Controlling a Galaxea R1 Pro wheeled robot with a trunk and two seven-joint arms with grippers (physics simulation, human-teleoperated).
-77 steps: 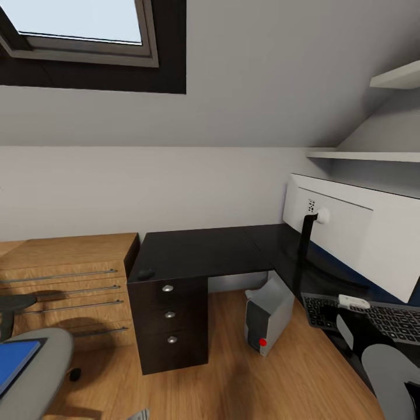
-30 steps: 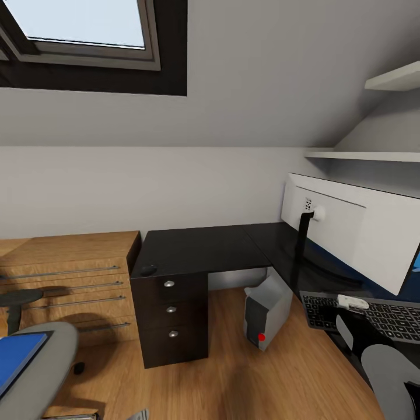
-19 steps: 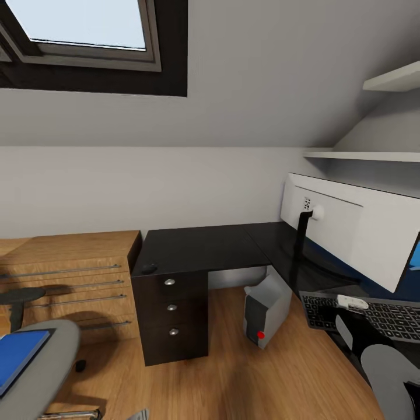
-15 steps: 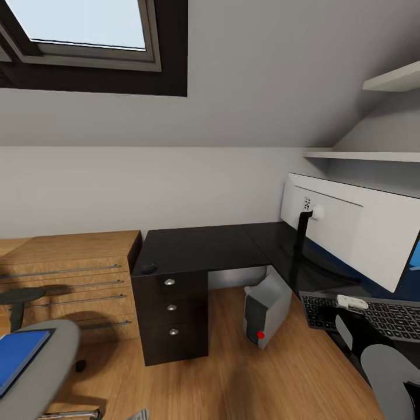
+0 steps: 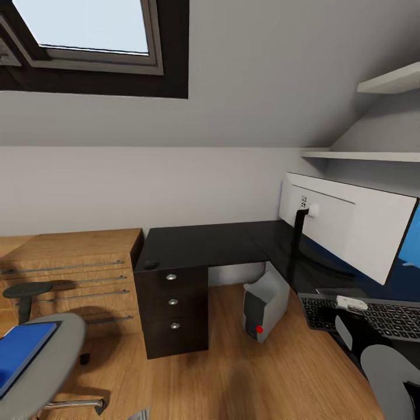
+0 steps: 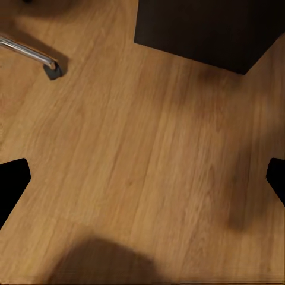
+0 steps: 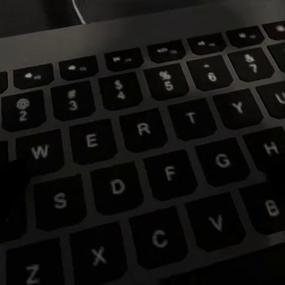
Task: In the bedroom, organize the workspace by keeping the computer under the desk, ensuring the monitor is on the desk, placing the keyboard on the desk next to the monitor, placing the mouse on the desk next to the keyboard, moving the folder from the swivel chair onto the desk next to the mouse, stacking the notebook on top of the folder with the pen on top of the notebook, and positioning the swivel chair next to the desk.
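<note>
The black desk point(image 5: 204, 248) carries the monitor point(image 5: 344, 230), seen from its white back, and a small dark mouse point(image 5: 151, 263) above the drawers. The computer point(image 5: 265, 303) stands on the floor under the desk's corner. Off the desk, the keyboard point(image 5: 373, 318) hangs in front of my right arm point(image 5: 385, 373), its keys point(image 7: 142, 166) close to that wrist camera. The blue folder point(image 5: 23, 359) lies on the swivel chair point(image 5: 55, 356) at lower left. My left gripper point(image 6: 142, 184) is open over bare floor. The notebook and pen are out of view.
A low light-wood drawer chest point(image 5: 70, 271) stands left of the desk. White wall shelves point(image 5: 361, 155) hang above the monitor. The chair's chrome leg and caster point(image 6: 52, 70) lie near my left gripper, by the drawer unit's base point(image 6: 202, 29). A pale grey corner point(image 5: 139, 415) of my left arm shows over the floor.
The view drew back a little, so the camera moved; more of the chair and its chrome base shows. The keyboard kept its place in front of my right arm.
</note>
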